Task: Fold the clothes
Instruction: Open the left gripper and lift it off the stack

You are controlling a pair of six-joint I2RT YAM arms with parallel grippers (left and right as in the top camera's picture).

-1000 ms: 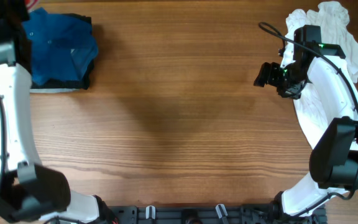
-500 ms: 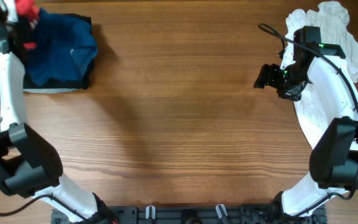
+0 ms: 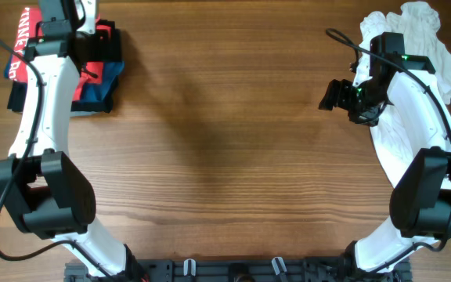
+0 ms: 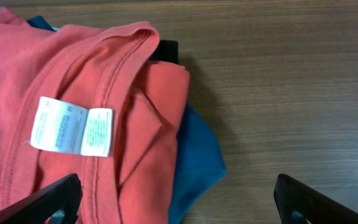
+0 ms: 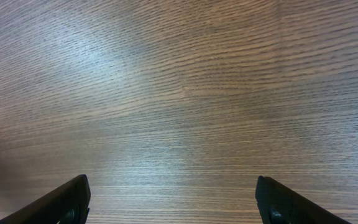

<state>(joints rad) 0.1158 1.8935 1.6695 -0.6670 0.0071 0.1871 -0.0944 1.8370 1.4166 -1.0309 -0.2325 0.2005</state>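
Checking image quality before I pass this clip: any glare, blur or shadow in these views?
Overhead: sharp, evenly lit table. Left wrist: red T-shirt in focus, label print too small to read. Right wrist: pale sheen on the table, upper left.

- Table (image 3: 225, 157): brown wood, slightly shiny, with fine straight grain.
- Red T-shirt (image 4: 73, 81): soft knit cloth, matt, with a double-stitched neckband.
- Care label (image 4: 72, 127): white, thin and printed; cloth or paper, I cannot tell which.
- Blue garment (image 4: 199, 160): smooth matt cloth.
- Dark garment (image 4: 168, 50): black matt cloth.
- White garments (image 3: 417, 27): crumpled matt cloth.
- Left arm shell (image 3: 44, 98) and right arm shell (image 3: 413, 110): smooth white plastic with a slight sheen.
- Left gripper fingers (image 4: 51, 200) and right gripper fingers (image 5: 67, 199): black, matt and plastic-looking.
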